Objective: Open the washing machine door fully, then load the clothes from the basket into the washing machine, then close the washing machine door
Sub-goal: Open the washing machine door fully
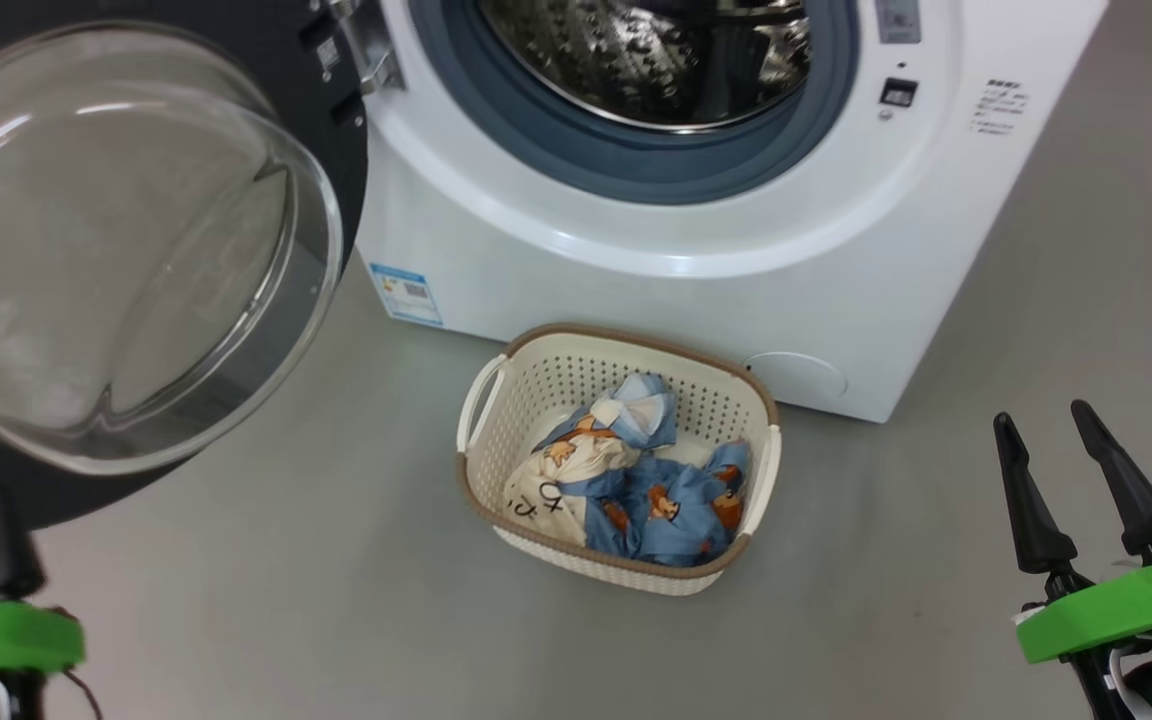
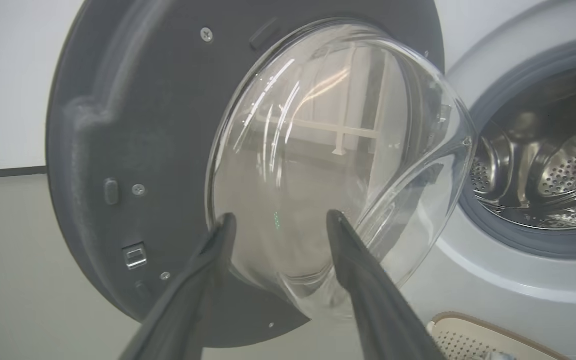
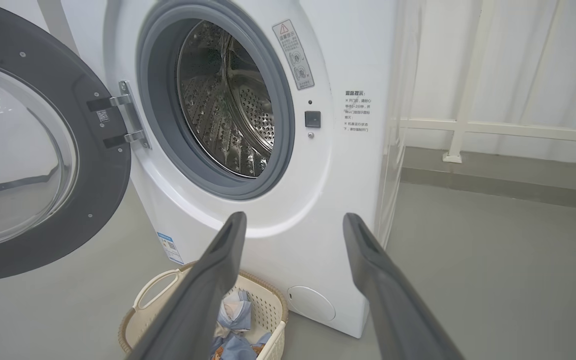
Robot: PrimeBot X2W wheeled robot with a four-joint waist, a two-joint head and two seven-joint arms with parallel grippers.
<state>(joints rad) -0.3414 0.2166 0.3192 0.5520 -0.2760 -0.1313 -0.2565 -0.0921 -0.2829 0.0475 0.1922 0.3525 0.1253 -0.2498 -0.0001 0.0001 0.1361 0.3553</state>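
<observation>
The washing machine (image 1: 636,290) stands ahead with its steel drum (image 1: 656,60) exposed. The washing machine door (image 1: 126,260) is swung out wide to the left, its glass bowl bulging toward me. On the floor in front sits the basket (image 1: 636,338), holding the clothes (image 1: 636,480), blue bear-print and cream cloth. My left gripper (image 2: 281,216) is open just in front of the door's inner face (image 2: 133,125), with nothing between its fingers. My right gripper (image 1: 1042,415) stands open at the lower right, well clear of the basket, and in the right wrist view (image 3: 294,215) it faces the machine.
Grey floor surrounds the basket, with free room to its right and front. A white railing (image 3: 468,125) and pale wall stand to the right of the machine. The open door overhangs the floor at the left, above my left arm.
</observation>
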